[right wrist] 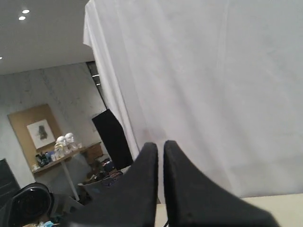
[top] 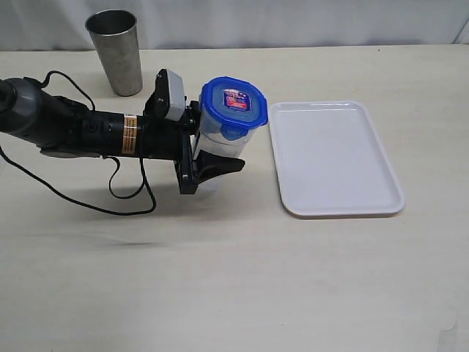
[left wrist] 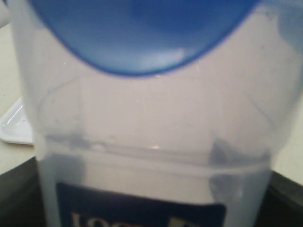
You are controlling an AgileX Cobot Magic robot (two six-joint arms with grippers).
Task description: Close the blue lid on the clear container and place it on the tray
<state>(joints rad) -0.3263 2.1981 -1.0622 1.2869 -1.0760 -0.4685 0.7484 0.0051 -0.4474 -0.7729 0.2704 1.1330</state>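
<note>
The clear container point(top: 220, 147) is held tilted above the table, just left of the white tray point(top: 337, 158), with the blue lid point(top: 234, 103) sitting on its mouth, sticker face up. My left gripper point(top: 218, 150) reaches in from the left and holds the container's body, one black finger point(top: 220, 168) showing on the near side. In the left wrist view the container point(left wrist: 151, 142) fills the picture, with the lid point(left wrist: 142, 38) over it and a corner of the tray point(left wrist: 16, 125) behind. My right gripper point(right wrist: 161, 146) is shut on nothing, points up at a white curtain, and is out of the exterior view.
A grey metal cup point(top: 117, 51) stands at the back left of the table. The left arm's black cable point(top: 110, 194) loops on the tabletop below the arm. The tray holds nothing.
</note>
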